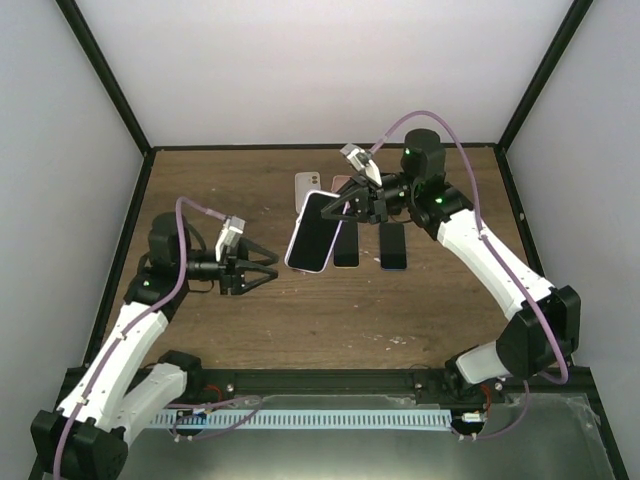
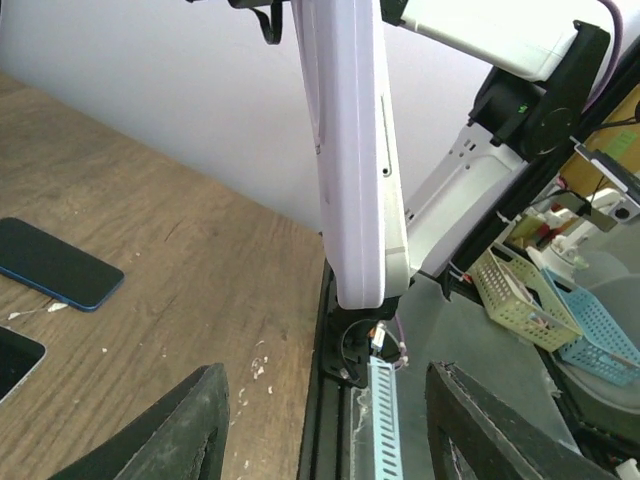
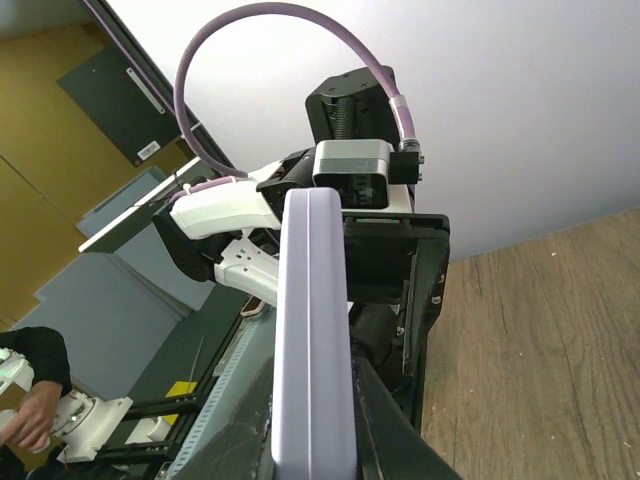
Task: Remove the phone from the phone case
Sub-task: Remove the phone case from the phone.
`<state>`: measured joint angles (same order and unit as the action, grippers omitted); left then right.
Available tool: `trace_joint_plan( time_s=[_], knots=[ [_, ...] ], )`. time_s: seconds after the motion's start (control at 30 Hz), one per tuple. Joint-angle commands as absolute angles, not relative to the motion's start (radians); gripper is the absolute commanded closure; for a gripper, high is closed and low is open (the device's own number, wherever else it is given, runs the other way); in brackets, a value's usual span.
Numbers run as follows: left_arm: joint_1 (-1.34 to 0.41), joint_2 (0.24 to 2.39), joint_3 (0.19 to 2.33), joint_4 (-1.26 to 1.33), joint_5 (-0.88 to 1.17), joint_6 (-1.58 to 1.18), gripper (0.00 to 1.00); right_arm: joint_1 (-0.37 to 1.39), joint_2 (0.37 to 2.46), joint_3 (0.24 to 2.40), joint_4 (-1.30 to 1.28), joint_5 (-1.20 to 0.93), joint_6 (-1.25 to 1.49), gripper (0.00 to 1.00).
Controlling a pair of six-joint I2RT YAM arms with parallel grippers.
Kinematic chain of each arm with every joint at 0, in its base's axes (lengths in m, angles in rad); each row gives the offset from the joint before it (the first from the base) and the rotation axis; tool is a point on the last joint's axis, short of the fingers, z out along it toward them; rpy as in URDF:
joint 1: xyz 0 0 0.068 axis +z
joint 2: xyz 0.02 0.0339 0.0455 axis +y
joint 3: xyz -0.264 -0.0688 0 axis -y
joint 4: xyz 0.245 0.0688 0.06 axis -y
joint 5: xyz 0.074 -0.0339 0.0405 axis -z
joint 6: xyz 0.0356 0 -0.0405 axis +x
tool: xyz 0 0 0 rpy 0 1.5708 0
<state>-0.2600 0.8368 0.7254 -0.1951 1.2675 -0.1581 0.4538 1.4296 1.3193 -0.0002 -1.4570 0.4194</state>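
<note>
The right gripper (image 1: pixel 347 205) holds the case (image 2: pixel 350 150), with the phone (image 1: pixel 313 232) inside it, lifted off the counter (image 1: pixel 430 310) at the centre of the top view. Its jaws are clamped on the upper end. The left gripper (image 1: pixel 272 271), jaws spread and empty, sits just left of the free lower end. I judge the left should pinch only the case lip at a lower corner and peel it back from the screen while the right holds firm. Pinching phone and case together would lock them. Spare phones (image 1: pixel 394 245) lie underneath, so avoid knocking them.
</note>
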Motion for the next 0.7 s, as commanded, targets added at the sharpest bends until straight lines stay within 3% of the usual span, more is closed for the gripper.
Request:
trace_joint_plan(
  time_s=[0.0,0.67],
  knots=[
    [-0.272,0.842,0.751,-0.179,1.264,-0.182,0.47,0.451,1.419,1.349,0.017,-1.46,0.421,0.99],
    [-0.288,0.887,0.742,-0.066,1.255,-0.279,0.48,0.48,1.427,1.304,0.072,-1.453,0.447,0.99]
  ],
)
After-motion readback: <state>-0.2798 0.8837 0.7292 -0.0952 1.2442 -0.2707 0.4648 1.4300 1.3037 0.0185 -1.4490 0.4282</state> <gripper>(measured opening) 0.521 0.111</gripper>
